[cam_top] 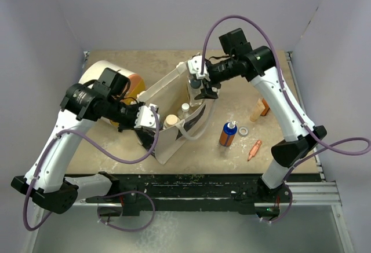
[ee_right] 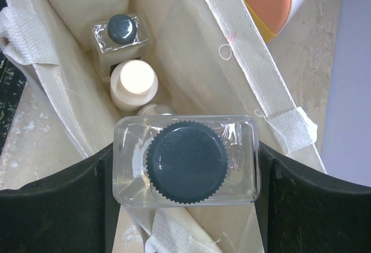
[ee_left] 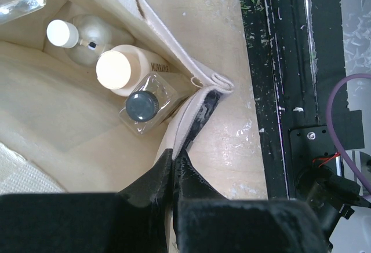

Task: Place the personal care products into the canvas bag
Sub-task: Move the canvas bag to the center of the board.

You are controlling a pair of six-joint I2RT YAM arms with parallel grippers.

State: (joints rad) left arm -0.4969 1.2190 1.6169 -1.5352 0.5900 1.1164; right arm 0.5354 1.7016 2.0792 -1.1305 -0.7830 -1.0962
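The cream canvas bag (cam_top: 174, 140) stands open mid-table. My left gripper (cam_top: 147, 118) is shut on its near-left rim (ee_left: 200, 99) and holds the mouth open; its fingers (ee_left: 153, 178) pinch the cloth. My right gripper (cam_top: 204, 91) is shut on a clear bottle with a black cap (ee_right: 185, 160), held upright over the bag's mouth. Inside the bag stand another clear black-capped bottle (ee_right: 122, 30), a white bottle with a tan cap (ee_right: 134, 78) and a small white-capped bottle (ee_left: 62, 33). An orange bottle with a blue top (cam_top: 227, 134) and a beige bottle (cam_top: 258, 111) stand on the table to the right.
The big white drum with an orange end (cam_top: 110, 79) lies behind my left arm, against the bag. A small white ring (cam_top: 243, 131) and a small orange tapered piece (cam_top: 254, 149) lie right of the bag. Grey walls close in the table.
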